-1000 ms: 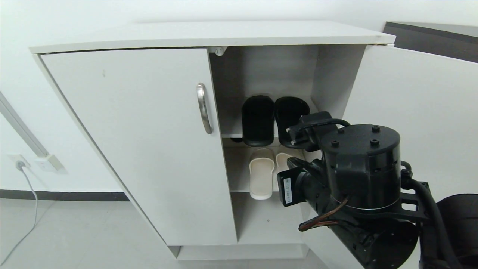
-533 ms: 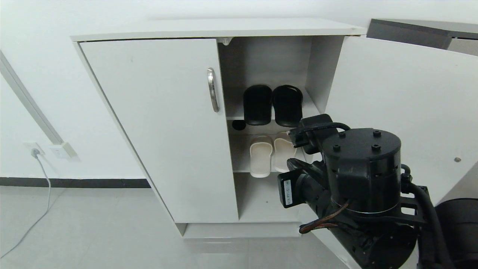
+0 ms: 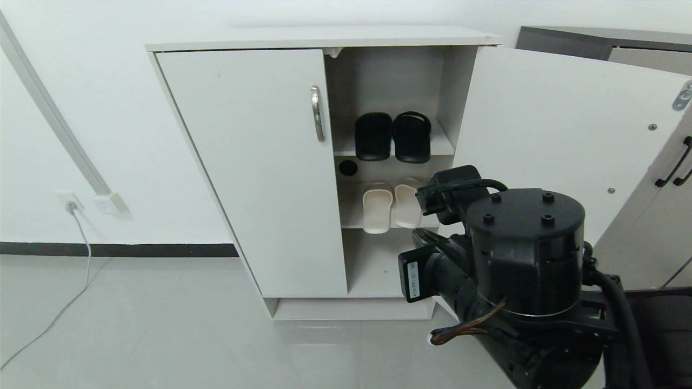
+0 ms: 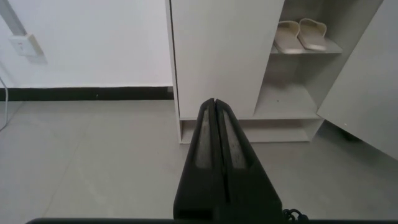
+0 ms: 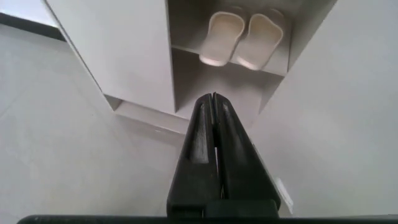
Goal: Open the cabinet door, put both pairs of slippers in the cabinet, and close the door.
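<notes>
In the cabinet (image 3: 324,38), black slippers (image 3: 392,136) sit on the upper shelf, white slippers (image 3: 390,204) on the shelf below, so likely only its open right door (image 3: 551,124) remains. The left gripper (image 4: 215,104) and right gripper (image 5: 213,98), both pinched together and empty, hang before the cabinet, free to push it

The white cabinet (image 3: 248,162) stands with its right door (image 3: 546,129) swung wide open and its left door (image 3: 254,178) shut. The black slippers (image 3: 392,136) sit side by side on the upper shelf (image 3: 440,151), the white slippers (image 3: 390,206) on the shelf below (image 3: 351,224).
</notes>
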Robot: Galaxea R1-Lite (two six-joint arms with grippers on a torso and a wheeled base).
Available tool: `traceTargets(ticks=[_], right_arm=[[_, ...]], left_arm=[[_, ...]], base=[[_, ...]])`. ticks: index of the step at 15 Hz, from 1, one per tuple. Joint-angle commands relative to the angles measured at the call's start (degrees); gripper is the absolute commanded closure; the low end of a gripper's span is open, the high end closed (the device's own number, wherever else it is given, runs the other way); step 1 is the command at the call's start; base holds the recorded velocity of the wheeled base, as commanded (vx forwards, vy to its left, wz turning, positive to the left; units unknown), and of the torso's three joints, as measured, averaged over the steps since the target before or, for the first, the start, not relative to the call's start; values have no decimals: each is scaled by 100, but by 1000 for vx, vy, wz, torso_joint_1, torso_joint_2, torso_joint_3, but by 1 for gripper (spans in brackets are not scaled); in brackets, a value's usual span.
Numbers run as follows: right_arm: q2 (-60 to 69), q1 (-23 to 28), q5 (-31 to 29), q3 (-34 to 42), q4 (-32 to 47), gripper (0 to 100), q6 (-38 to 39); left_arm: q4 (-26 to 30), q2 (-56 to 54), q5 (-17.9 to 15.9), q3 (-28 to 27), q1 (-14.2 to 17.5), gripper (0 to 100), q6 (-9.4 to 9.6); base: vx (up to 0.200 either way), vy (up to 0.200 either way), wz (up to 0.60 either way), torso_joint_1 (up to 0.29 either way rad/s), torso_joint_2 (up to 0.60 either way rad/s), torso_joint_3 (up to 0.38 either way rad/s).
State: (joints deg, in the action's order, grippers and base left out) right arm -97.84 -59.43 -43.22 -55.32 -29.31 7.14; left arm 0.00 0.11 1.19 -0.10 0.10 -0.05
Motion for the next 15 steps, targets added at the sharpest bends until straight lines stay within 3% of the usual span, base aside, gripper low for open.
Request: traceTargets(ticks=[1,15], right_arm=[[-51,10,-3,4,4,100,6],[-104,19,-3,21,-23,100,-2]], left_arm=[[0,-2,4,1,-1,100,5],[0,-2,4,1,-1,100,-4]], base=[[0,0,0,0,0,0],[0,0,0,0,0,0]])
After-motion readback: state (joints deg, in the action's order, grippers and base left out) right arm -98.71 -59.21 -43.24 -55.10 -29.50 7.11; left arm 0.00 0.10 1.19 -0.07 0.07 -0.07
